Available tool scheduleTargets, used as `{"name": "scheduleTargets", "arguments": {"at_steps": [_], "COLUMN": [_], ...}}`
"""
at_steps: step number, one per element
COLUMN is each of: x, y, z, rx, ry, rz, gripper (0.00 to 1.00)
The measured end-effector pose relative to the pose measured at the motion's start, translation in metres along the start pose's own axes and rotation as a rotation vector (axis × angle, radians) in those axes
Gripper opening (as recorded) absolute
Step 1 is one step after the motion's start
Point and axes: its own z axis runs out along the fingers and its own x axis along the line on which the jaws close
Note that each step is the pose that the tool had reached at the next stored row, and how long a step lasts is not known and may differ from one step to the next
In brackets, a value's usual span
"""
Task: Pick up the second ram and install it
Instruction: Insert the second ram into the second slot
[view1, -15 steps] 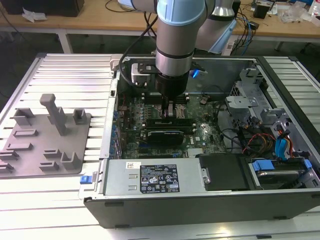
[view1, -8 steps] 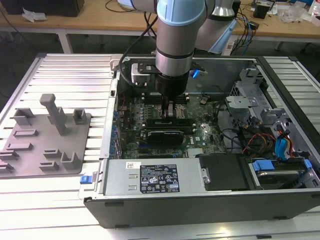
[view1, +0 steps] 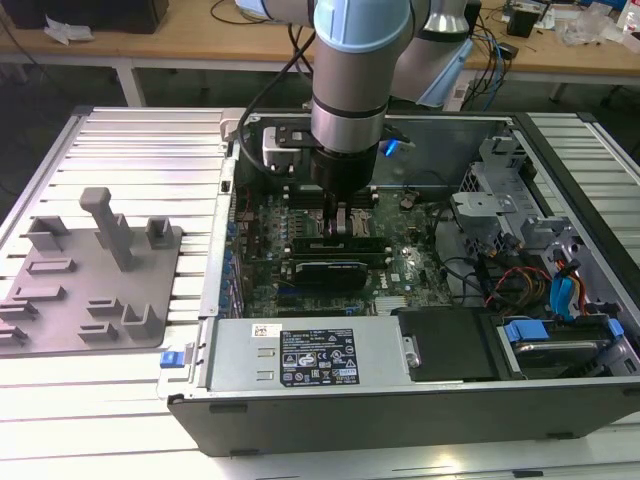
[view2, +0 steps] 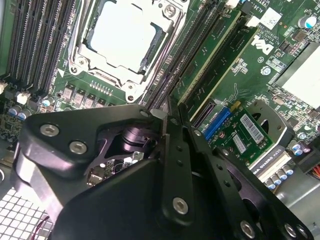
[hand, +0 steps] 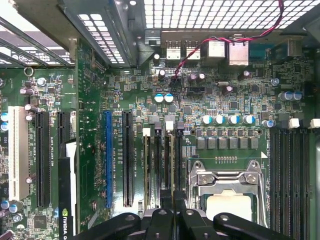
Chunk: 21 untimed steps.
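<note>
Not a ton of print around, but here's the rundown. In the exterior view, the grey power supply (view1: 240, 362) sits well apart from the claw (view1: 345, 222), on the camera's side of it. It wears a black label (view1: 318, 362) packed with white small print and little symbols, with a small white barcode sticker (view1: 262, 331) just beside it.

In the second wrist view, the graphics card (view2: 265, 145) near the claw (view2: 167, 117) carries white barcode stickers (view2: 251, 128). Farther from the claw, the motherboard (view2: 235, 80) has a big white logo (view2: 264, 44) and a white code sticker (view2: 270, 18).

In the first wrist view, tiny white silkscreen lettering (hand: 136, 161) runs alongside the expansion slots (hand: 127, 160) just beyond the claw (hand: 175, 215).
</note>
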Motion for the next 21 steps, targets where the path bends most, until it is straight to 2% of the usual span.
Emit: {"name": "scheduleTargets", "arguments": {"at_steps": [9,21], "x": [0.0001,0.0002], "y": [0.0,0.0007], "z": [-0.0017,0.001], "rx": [-0.0003,-0.0001], "ry": [0.0003,0.0001], "rz": [-0.005,-0.005], "gripper": [0.1,0.1]}}
